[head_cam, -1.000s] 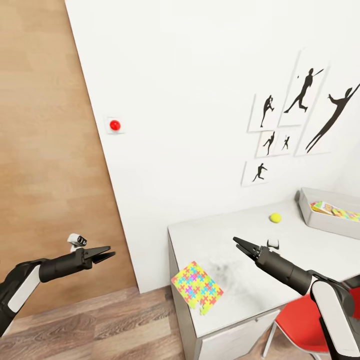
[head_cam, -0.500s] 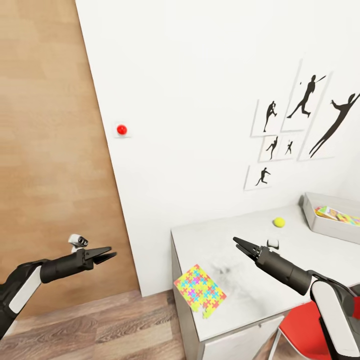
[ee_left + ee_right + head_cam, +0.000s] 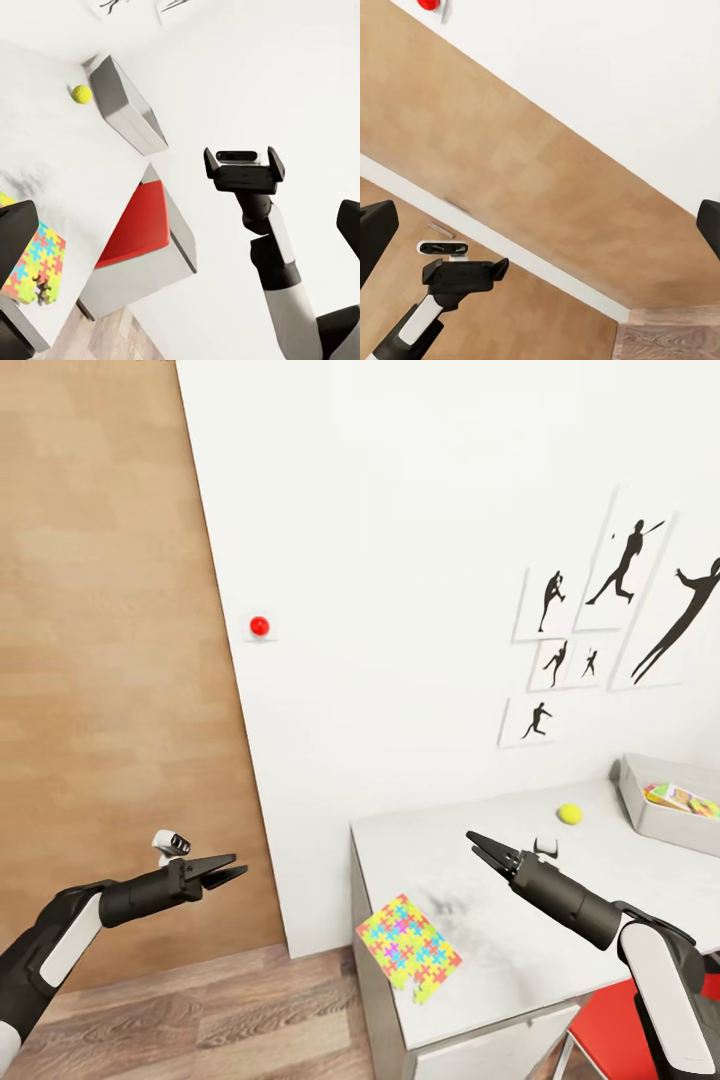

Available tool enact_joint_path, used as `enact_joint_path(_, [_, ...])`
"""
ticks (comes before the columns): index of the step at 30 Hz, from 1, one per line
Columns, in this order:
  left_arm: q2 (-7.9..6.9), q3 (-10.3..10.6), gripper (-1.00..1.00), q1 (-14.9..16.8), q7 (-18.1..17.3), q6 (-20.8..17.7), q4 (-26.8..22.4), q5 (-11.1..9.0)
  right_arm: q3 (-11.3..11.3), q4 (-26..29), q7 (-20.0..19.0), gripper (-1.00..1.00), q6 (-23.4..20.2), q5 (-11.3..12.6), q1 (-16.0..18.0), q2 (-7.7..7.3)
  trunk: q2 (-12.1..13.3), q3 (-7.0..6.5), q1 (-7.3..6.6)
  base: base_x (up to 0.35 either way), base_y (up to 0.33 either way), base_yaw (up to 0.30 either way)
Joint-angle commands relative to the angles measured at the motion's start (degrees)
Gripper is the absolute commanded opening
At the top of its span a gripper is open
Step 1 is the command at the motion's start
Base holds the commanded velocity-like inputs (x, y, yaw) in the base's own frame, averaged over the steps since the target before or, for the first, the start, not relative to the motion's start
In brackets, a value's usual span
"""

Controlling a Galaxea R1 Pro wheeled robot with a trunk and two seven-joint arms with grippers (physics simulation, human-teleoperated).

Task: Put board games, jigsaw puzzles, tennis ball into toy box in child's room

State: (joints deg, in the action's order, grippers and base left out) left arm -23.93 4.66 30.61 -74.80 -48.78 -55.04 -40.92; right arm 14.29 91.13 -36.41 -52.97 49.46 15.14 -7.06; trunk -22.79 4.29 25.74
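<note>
Looking over both arms: we face a white wall with black silhouette prints and a red button.
Left hand: held out over the wooden floor, fingers wide open, holding nothing.
Right hand: above the table, fingers wide open, holding nothing.
Jigsaw puzzle: we see one sheet at the table's near corner, its edge overhanging.
Tennis ball: on the table, near the toy box.
Toy box contents: cut off by the frame; we make out a printed box, title unreadable.
Red chair: partly hidden behind the right arm.
</note>
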Motion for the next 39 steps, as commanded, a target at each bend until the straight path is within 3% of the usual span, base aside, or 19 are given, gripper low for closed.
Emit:
enact_joint_path(1, [-0.06, 0.18, 1.00, 0.07, -0.02, -0.53, 0.02, -0.37, 0.07, 0.01, -0.18, 1.00, -0.31, -0.07, 0.06, 0.01, -0.13, 0.10, 0.04, 0.000, 0.000, 0.042])
enact_joint_path(25, [-0.64, -1.19, 1.00, 0.07, 0.00, -0.53, 0.15, -0.47, 0.13, 0.08, -0.20, 1.00, -0.29, -0.07, 0.06, 0.03, -0.13, 0.05, 0.04, 0.002, 0.000, 0.004])
enact_joint_path(39, [-0.54, -1.50, 1.00, 0.07, 0.42, -0.59, 0.77, -0.54, 0.26, 0.18, 0.22, 1.00, -0.46, -0.07, 0.06, 0.02, -0.13, 0.05, 0.04, 0.113, -0.033, 0.000])
